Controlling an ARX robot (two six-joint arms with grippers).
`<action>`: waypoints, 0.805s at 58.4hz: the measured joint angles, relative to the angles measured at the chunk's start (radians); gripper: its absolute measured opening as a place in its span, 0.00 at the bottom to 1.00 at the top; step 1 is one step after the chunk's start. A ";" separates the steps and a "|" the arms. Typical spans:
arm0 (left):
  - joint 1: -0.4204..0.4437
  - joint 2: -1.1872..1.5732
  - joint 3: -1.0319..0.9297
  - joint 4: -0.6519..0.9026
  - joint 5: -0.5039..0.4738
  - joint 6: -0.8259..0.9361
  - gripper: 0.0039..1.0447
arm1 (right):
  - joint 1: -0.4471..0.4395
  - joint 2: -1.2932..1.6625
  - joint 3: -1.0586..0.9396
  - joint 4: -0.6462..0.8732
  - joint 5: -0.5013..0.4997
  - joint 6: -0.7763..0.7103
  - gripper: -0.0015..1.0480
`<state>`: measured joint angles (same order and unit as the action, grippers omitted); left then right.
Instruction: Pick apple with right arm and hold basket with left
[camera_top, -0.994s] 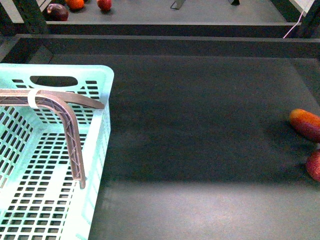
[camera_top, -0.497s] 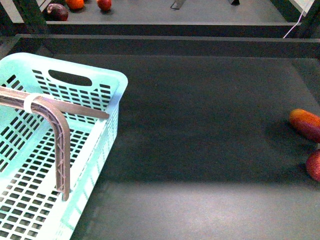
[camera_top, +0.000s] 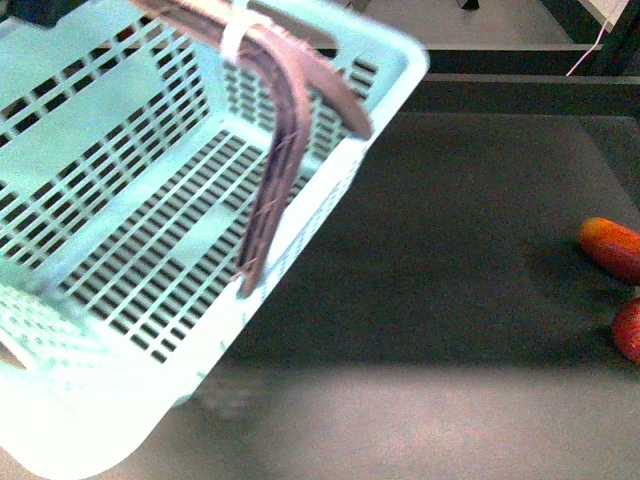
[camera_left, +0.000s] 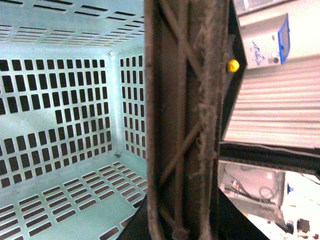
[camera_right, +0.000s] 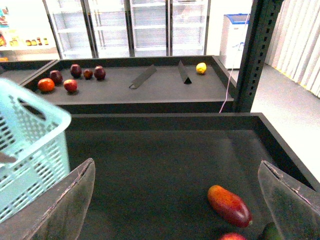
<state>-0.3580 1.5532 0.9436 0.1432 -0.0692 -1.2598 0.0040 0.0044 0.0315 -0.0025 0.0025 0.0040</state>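
Observation:
The pale mint basket (camera_top: 400, 62) hangs tilted above the dark table and fills the left half of the front view. Its brown latticed handle (camera_top: 285, 130) carries a white tie (camera_top: 238, 30). In the left wrist view my left gripper (camera_left: 182, 231) is shut on that handle (camera_left: 182, 120), with the basket's slotted inside (camera_left: 65, 100) beyond it. The red apple (camera_top: 630, 332) lies at the table's right edge, only partly showing; just its top (camera_right: 231, 236) shows in the right wrist view. My right gripper (camera_right: 177, 210) is open and empty, raised above the table short of the apple.
An elongated orange-red fruit (camera_top: 610, 247) (camera_right: 229, 205) lies next to the apple, and a dark green thing (camera_right: 272, 232) beside them. A raised rim bounds the table. Behind it, a shelf holds small red and dark fruits (camera_right: 70, 80) and a yellow one (camera_right: 201, 68). A dark post (camera_right: 255, 55) stands at the back right.
The basket has risen off the table, tipped steeply and swung to the right, now covering much more of the front view. The apple and the long fruit have not moved.

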 joint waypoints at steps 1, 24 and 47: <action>-0.013 0.002 0.010 0.000 0.003 0.002 0.06 | 0.000 0.000 0.000 0.000 0.000 0.000 0.91; -0.199 0.078 0.063 0.024 0.132 0.116 0.06 | 0.000 0.000 0.000 0.000 0.000 0.000 0.91; -0.237 0.082 0.100 0.072 0.173 0.189 0.06 | 0.000 0.000 0.000 0.000 0.000 0.000 0.91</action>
<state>-0.5953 1.6348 1.0435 0.2153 0.1040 -1.0710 0.0040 0.0044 0.0315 -0.0025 0.0025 0.0040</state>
